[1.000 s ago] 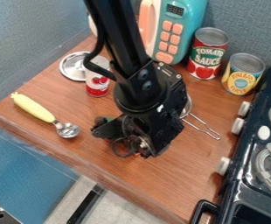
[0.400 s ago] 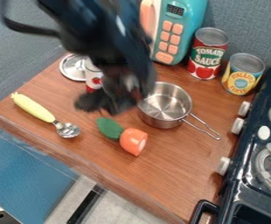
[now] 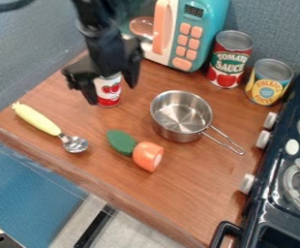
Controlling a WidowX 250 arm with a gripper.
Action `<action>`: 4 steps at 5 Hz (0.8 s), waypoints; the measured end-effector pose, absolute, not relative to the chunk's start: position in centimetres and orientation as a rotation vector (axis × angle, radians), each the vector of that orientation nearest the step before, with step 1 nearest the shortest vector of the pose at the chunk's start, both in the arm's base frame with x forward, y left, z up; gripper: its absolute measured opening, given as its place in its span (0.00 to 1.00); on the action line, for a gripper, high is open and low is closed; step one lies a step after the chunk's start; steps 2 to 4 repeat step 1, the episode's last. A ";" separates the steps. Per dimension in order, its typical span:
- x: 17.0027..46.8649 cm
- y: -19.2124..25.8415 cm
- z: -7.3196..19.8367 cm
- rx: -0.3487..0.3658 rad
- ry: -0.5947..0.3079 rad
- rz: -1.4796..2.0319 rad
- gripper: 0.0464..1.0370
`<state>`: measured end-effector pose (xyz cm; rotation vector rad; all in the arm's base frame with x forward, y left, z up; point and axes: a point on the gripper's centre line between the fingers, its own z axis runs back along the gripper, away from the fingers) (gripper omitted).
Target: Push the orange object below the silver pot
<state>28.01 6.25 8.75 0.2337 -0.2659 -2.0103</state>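
Observation:
High at the upper left of the camera view, the gripper (image 3: 112, 93) hangs with its two fingers spread around the front of a small red-and-white can, seen from above; whether it touches the can I cannot tell. The orange object (image 3: 148, 156), a carrot-like piece with a green leafy end (image 3: 121, 142), lies on the wooden counter. The silver pot (image 3: 181, 116) stands upright just above and to the right of it, handle toward the lower right. A narrow strip of counter separates the two.
The small can (image 3: 109, 90) stands near the toy microwave (image 3: 187, 34). A tomato can (image 3: 229, 59) and a pineapple can (image 3: 269, 82) are at the back right, beside the stove (image 3: 288, 193). A yellow-handled scoop (image 3: 49, 127) lies left; the counter's front edge (image 3: 94, 189) is below.
The gripper has risen and moved to the upper left, away from the orange object and pot, uncovering both. Between the last two frames, the orange object and pot stay in place.

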 end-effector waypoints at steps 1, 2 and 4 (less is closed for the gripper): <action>28.0 5.9 8.8 0.216 -0.280 -2.018 0.96; 28.0 5.9 8.8 0.216 -0.280 -2.018 0.96; 28.0 5.9 8.8 0.216 -0.280 -2.018 0.96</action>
